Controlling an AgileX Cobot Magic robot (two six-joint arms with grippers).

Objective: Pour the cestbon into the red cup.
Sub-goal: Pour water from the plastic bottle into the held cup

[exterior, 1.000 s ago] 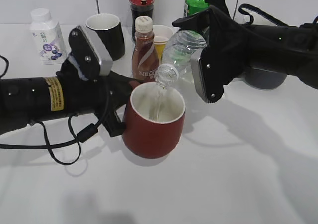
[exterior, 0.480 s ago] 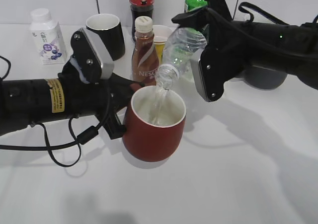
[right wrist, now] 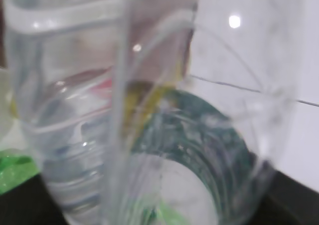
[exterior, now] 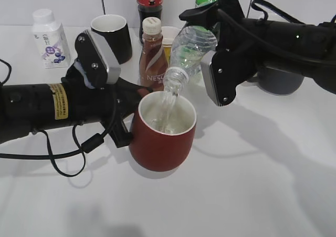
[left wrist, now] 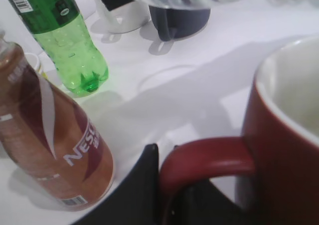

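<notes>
The red cup (exterior: 161,142) stands at the table's middle, with water inside. My left gripper (exterior: 127,122) is shut on its loop handle, which shows between the black fingers in the left wrist view (left wrist: 209,157). My right gripper (exterior: 207,48) is shut on the cestbon (exterior: 190,50), a clear bottle tilted mouth-down over the cup. A stream of water falls from its open mouth into the cup. In the right wrist view the cestbon (right wrist: 149,115) fills the frame between the fingers.
A brown Nescafe bottle (exterior: 153,55) stands right behind the cup, with a yellow paper cup (exterior: 171,40) and green soda bottle (left wrist: 70,45) behind. A black mug (exterior: 112,36), a white bottle (exterior: 48,39) and a dark-sauce bottle (exterior: 149,0) stand further back. A grey mug (exterior: 281,80) is at right.
The right gripper has tipped the cestbon steeper and lifted it slightly. The water level in the red cup has risen. The left arm holds still.
</notes>
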